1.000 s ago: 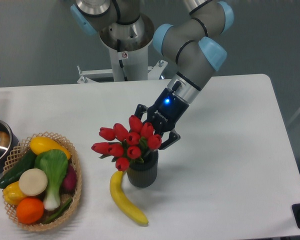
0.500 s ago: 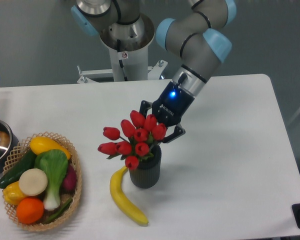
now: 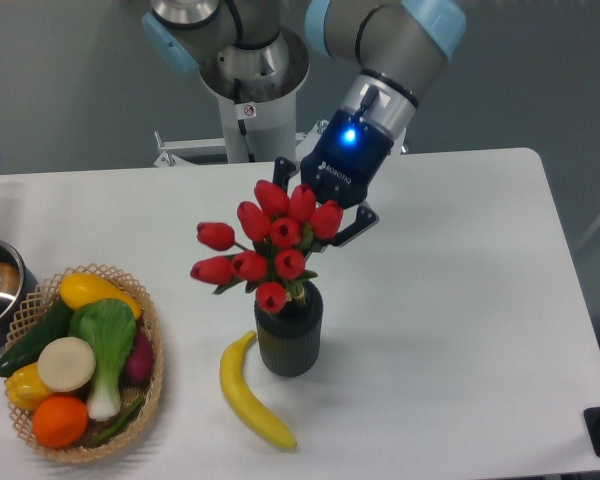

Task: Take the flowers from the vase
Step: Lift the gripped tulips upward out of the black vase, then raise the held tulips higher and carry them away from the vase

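Nearest the camera, a banana (image 3: 253, 396) lay on the white table (image 3: 460, 300), just left of the vase (image 3: 288, 331). The vase stood upright, and the flowers (image 3: 267, 249) spread wide above its mouth, their lowest bud at its rim. Behind the bunch's upper right, the gripper (image 3: 325, 207) was against the blooms; the buds hid its fingertips, so its grip could not be told.

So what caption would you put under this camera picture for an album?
Robot gripper closed on a bunch of red tulips, stems still in the ribbed dark vase beside a banana.
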`<state>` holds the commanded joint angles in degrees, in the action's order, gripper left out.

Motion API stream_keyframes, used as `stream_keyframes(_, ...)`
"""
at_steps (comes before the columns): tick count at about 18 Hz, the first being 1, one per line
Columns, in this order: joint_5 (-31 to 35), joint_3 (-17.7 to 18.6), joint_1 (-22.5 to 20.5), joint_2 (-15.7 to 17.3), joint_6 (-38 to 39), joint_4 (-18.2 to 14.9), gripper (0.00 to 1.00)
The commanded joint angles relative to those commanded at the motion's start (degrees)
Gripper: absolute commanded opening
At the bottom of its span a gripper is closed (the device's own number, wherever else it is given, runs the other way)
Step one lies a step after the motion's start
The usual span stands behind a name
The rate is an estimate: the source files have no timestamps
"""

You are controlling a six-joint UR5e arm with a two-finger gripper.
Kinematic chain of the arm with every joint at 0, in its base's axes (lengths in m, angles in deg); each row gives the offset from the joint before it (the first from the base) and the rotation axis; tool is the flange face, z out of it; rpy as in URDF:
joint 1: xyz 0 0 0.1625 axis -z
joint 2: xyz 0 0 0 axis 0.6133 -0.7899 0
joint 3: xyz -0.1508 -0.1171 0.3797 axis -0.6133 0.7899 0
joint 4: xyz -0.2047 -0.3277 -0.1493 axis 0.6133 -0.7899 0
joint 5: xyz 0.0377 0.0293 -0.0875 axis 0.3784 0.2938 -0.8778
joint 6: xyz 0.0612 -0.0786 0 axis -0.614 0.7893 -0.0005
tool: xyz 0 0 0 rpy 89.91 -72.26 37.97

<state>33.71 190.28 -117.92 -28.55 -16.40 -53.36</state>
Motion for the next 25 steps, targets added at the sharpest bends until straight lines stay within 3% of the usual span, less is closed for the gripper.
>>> stream_keyframes(3, 7.29, -1.67, -0.62, 2.02, 1.67, -0.79, 0.39)
stream_keyframes(6, 8.62, -3.08, -0.7, 3.95, 2.11, -4.38, 0.39)
stream_keyframes(9, 14.05, -3.35, -0.62, 5.19, 2.11, -7.47, 0.39)
stream_keyframes(12, 15.04, -2.91, -0.27, 5.28, 4.21, -7.47, 0.38)
stream_keyframes(14, 14.86, -2.47, -0.09, 5.28, 7.72, -6.86, 0.31)
stream_keyframes(18, 14.51, -3.0, 0.17, 4.84, 10.02, -5.98, 0.35)
stream_keyframes(25, 14.95, -2.38, -7.03, 4.84, 10.02, -5.89, 0.35)
